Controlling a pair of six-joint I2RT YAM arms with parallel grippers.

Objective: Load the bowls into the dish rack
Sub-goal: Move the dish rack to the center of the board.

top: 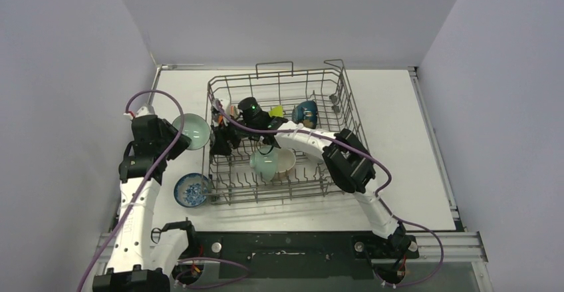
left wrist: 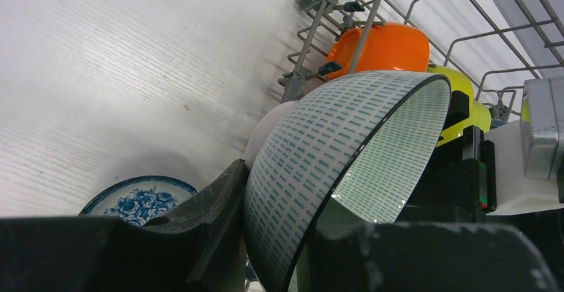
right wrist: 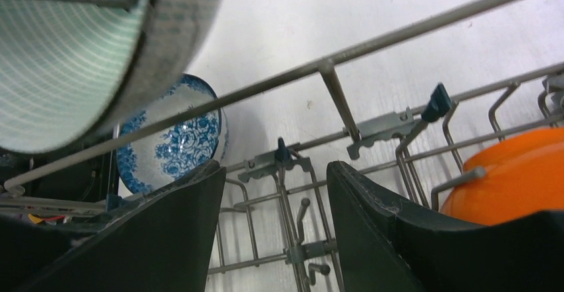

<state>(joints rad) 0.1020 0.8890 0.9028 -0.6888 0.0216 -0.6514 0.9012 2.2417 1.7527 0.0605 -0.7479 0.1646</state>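
My left gripper is shut on the rim of a pale green bowl and holds it tilted just outside the left wall of the grey wire dish rack. In the left wrist view the gripper clamps this dash-patterned bowl. My right gripper is open and empty inside the rack's left side, over its tines. An orange bowl, a lime bowl, a dark blue bowl, a pale green bowl and a beige bowl sit in the rack.
A blue-patterned bowl lies upright on the white table by the rack's near left corner. It also shows in the right wrist view. The rack's top rail runs between the held bowl and my right fingers. Grey walls enclose the table.
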